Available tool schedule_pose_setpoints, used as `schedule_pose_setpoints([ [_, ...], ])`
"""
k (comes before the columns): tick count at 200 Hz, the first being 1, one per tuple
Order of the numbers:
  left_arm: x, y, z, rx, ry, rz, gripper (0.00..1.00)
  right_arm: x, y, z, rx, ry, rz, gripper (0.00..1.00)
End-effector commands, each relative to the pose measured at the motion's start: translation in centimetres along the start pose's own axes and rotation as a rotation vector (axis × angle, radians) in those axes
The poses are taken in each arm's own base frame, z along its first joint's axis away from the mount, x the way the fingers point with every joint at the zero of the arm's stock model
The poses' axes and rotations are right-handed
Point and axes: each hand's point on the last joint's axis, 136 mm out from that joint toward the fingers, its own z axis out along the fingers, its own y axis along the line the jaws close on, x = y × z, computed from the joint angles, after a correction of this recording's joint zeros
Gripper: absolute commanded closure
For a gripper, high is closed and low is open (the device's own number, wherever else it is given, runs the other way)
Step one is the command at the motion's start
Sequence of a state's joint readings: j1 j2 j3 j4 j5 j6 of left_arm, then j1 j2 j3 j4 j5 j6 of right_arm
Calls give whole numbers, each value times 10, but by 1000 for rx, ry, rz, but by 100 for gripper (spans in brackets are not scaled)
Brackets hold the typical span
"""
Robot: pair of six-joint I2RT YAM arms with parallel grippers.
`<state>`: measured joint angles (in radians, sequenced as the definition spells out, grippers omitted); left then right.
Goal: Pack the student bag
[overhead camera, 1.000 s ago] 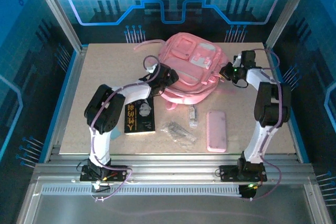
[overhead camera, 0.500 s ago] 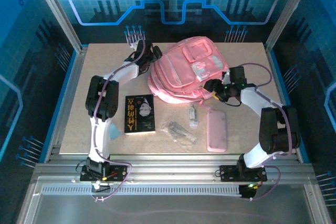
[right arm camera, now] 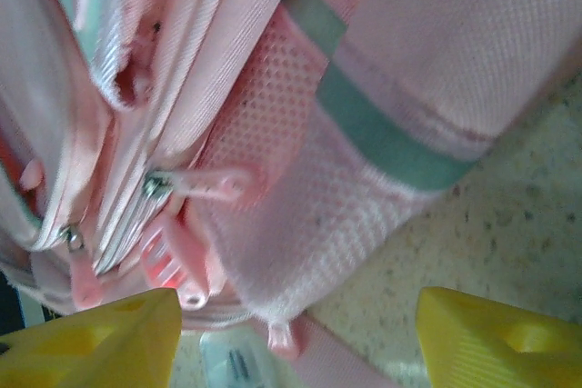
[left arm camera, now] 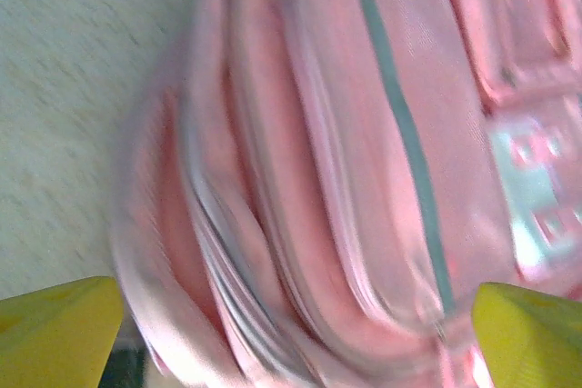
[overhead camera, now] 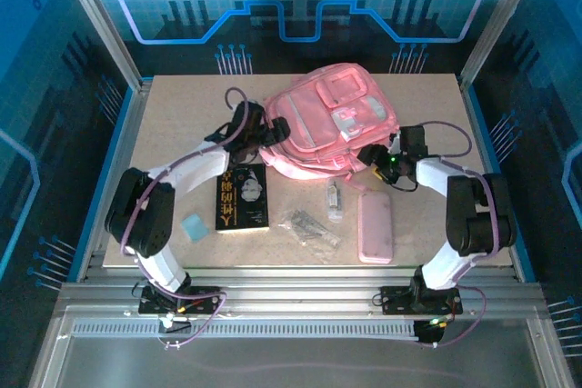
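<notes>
Seen from above, a large pink student bag (overhead camera: 327,124) lies on a speckled tan table (overhead camera: 173,124), with a robot claw at each side of it.

The left claw (overhead camera: 273,130) is at the bag's left edge. Its jaws are spread wide and hold nothing, and the bag lies directly ahead of it. In the left wrist view, two yellow fingertips (left arm camera: 56,326) sit far apart in the bottom corners. The bag is blurred just in front of them, with a grey-green zip line running along one pocket. Bare table shows above the left finger.

The right claw (overhead camera: 373,157) is at the bag's near right corner, with the bag ahead of it. Its jaws are also parted and grip nothing. In the right wrist view, the yellow fingertips (right arm camera: 95,341) are well apart. Just beyond them is the bag's mesh side pocket, crossed by a teal band. Pink zip pulls (right arm camera: 195,186) hang close above the left finger.

Other items lie on the near side of the claws:
- A flat pink pencil case (overhead camera: 375,226) lies just on the near side of the right claw.
- A small pale item (overhead camera: 334,199), too small to identify, and a clear plastic packet (overhead camera: 314,229) sit between the two claws, nearer the arm bases.
- A black book (overhead camera: 242,199) lies just on the near side of the left claw.
- A small blue square (overhead camera: 193,226) sits to the left of the book.
</notes>
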<state>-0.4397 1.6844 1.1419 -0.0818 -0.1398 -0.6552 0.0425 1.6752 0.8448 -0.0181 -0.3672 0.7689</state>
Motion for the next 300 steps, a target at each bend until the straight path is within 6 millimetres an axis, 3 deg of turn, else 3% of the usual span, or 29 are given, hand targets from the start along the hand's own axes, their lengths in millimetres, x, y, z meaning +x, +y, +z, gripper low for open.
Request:
schedule_pose_setpoints([
  [1, 28, -17, -10, 73, 59, -6, 1, -21, 1, 13, -34, -74, 36, 32],
  [23, 59, -36, -11, 140, 133, 31, 1, -29, 2, 26, -57, -85, 65, 42],
  [45, 87, -64, -8, 225, 198, 145, 1, -30, 8, 30, -56, -103, 40, 66],
  [48, 91, -67, -7, 231, 208, 159, 1, -39, 19, 28, -71, -122, 22, 69],
  [68, 107, -86, -1, 286, 252, 218, 1, -42, 42, 21, -112, -139, -24, 100],
  [108, 124, -116, 6, 366, 277, 292, 3, -37, 92, -15, -191, -167, -74, 100],
  [129, 127, -126, 8, 376, 278, 331, 4, -32, 111, -30, -202, -172, -59, 100],
  [147, 126, -135, 9, 404, 281, 341, 11, -30, 122, -38, -223, -173, -13, 100],
  [163, 127, -143, 11, 433, 289, 346, 17, -32, 127, -42, -230, -185, 23, 100],
  [208, 126, -151, 27, 445, 249, 304, 20, -29, 140, -39, -236, -186, 89, 100],
  [257, 107, -155, 49, 430, 107, 296, 37, -23, 152, -38, -273, -161, 122, 100],
  [284, 93, -165, 49, 449, 44, 306, 48, -18, 152, -37, -282, -146, 132, 100],
  [300, 89, -174, 46, 472, 44, 301, 49, -19, 149, -38, -276, -152, 137, 100],
])
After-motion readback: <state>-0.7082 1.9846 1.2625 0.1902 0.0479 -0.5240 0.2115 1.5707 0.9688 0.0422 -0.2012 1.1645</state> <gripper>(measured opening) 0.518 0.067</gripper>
